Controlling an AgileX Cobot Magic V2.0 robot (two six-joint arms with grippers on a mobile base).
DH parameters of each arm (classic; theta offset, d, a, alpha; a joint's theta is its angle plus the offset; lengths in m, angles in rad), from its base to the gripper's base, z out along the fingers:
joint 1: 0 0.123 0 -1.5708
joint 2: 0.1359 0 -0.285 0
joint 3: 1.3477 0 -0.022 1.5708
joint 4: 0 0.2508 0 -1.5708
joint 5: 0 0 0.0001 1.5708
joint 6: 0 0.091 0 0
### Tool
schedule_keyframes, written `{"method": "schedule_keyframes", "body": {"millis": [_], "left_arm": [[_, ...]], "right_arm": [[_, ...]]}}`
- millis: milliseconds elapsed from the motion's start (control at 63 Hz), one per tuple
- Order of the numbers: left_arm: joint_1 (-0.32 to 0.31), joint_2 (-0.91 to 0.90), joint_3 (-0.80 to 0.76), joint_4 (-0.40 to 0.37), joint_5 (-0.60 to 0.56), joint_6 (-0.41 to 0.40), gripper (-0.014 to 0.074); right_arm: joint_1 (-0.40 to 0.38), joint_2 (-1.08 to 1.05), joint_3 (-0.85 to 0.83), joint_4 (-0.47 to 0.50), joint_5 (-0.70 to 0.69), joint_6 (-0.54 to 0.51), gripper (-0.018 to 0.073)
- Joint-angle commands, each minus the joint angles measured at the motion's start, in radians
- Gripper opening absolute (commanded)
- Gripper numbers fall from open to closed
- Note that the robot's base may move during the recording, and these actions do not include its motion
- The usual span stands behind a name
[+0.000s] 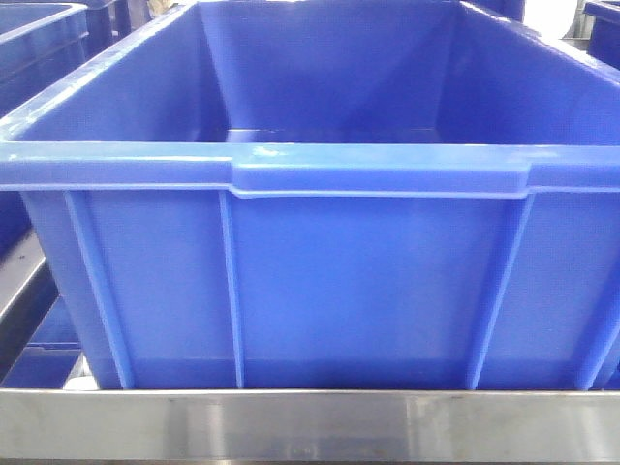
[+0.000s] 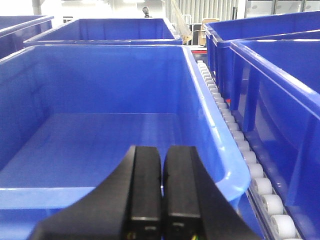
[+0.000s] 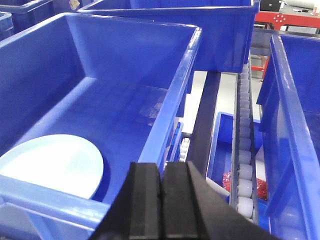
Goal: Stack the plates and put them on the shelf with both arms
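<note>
A pale bluish-white plate [image 3: 50, 165] lies flat on the floor of a big blue crate [image 3: 165, 115], in its near corner; whether a second plate rests with it I cannot tell. My right gripper [image 3: 162, 167] is shut and empty, above the crate's near right rim and to the right of the plate. In the left wrist view my left gripper [image 2: 162, 150] is shut and empty, above the near wall of a blue crate [image 2: 100, 135] whose visible floor is bare. The shelf's steel front rail [image 1: 310, 426] runs below the crate [image 1: 329, 281] in the front view.
White roller tracks [image 2: 240, 145] run between the crates, and the rollers [image 3: 244, 150] show at the right crate's side too. More blue crates [image 2: 270, 85] stand close on both sides and behind. Something red and glittery [image 3: 227, 180] lies on a lower level.
</note>
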Motion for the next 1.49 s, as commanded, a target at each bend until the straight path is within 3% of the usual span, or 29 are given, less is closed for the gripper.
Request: {"method": "schedule_keyframes", "body": {"millis": [0, 95, 302, 413, 540, 651, 889, 1477], "left_arm": [[0.002, -0.019, 0.022, -0.009, -0.087, 0.001, 0.0084], [0.002, -0.019, 0.022, -0.009, -0.087, 0.001, 0.0084], [0.002, -0.019, 0.022, -0.009, -0.087, 0.001, 0.0084], [0.002, -0.019, 0.022, -0.009, -0.087, 0.001, 0.0084], [0.002, -0.019, 0.022, -0.009, -0.087, 0.001, 0.0084], [0.002, -0.018, 0.022, -0.009, -0.087, 0.001, 0.0084], [0.002, -0.018, 0.022, -0.009, -0.087, 0.001, 0.0084], [0.002, -0.018, 0.022, -0.009, -0.087, 0.001, 0.0084]], "right_arm": [[-0.013, 0.012, -0.010, -0.004, -0.099, -0.003, 0.0057], [-0.052, 0.012, 0.058, -0.036, -0.144, 0.015, 0.0057], [-0.177, -0.021, 0.209, -0.197, -0.324, 0.252, 0.0057], [-0.207, -0.077, 0.286, -0.231, -0.381, 0.277, 0.0057], [-0.206, -0.145, 0.371, -0.231, -0.420, 0.277, 0.0057], [-0.202, -0.142, 0.367, -0.231, -0.372, 0.277, 0.0057], [-0.126, -0.142, 0.367, -0.241, -0.375, 0.277, 0.0057], [-0.126, -0.141, 0.367, -0.240, -0.420, 0.277, 0.0057]]}}
